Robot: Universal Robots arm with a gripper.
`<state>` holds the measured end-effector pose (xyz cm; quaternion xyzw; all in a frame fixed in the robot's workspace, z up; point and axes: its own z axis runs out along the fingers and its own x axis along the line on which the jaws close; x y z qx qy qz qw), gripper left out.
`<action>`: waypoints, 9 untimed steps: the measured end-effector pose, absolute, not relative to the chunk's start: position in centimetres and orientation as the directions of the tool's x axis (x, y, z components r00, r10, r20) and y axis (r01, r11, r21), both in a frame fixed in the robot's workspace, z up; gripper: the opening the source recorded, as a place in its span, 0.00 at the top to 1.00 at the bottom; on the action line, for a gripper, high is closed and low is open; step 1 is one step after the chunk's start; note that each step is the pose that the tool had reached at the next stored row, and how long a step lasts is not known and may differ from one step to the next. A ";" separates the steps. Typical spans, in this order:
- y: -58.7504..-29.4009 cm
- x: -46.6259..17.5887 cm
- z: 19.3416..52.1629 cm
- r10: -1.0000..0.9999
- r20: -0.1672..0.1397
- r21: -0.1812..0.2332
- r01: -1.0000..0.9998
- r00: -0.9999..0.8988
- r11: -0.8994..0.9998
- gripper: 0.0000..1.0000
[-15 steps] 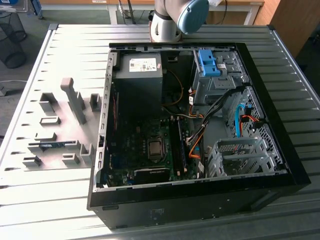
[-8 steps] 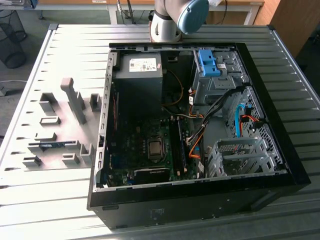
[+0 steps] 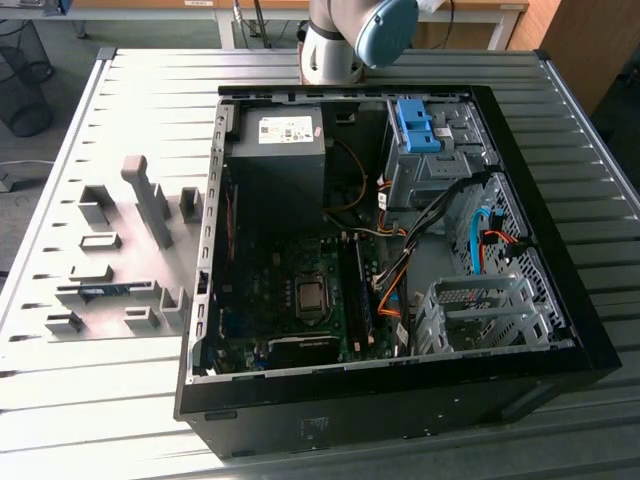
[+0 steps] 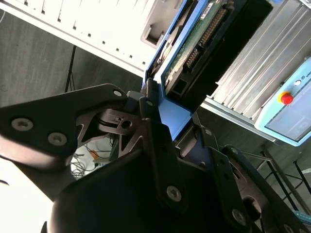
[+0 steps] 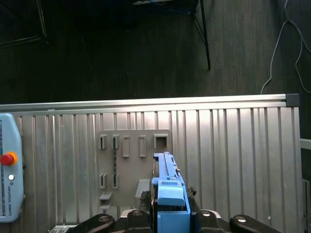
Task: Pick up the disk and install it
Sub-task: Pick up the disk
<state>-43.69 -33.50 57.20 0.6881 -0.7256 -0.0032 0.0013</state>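
"How far had the job got?"

"The pick-up looked done. The jaws were pinching the disk [image 4: 194, 46] by its blue carrier frame [image 4: 171, 116]. In the first wrist view it stood edge-on over the grey fixture plate [image 5: 131, 155], apparently lifted off the slatted surface [image 5: 233, 160]."

"And the installing?"

"Not begun, as I judged it. In the exterior view the computer case [image 3: 565, 335] lay open on its side with the arm [image 3: 345, 35] beyond its far wall. The metal drive cage [image 3: 480, 310] at the near corner looked unfilled."

"Anything in the way?"

"Orange and black cables [image 3: 390, 285] ran between the board and that cage, so I'd have watched for a snag. A bare blue bracket [image 3: 415, 125] sat in the far bay, beside the black power supply [image 3: 275, 165]. A pendant with a red button [image 5: 7, 179] lay on the surface, well apart from the plate."
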 end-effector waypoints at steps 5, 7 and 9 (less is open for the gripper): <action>-34.6 -43.7 57.2 -0.999 -0.002 0.007 -0.999 -0.053 0.053 0.63; -34.9 -43.7 57.2 -0.999 -0.002 0.007 -0.999 -0.053 0.053 0.63; -35.0 -43.7 57.2 -0.999 -0.002 0.007 -0.999 -0.053 0.053 0.63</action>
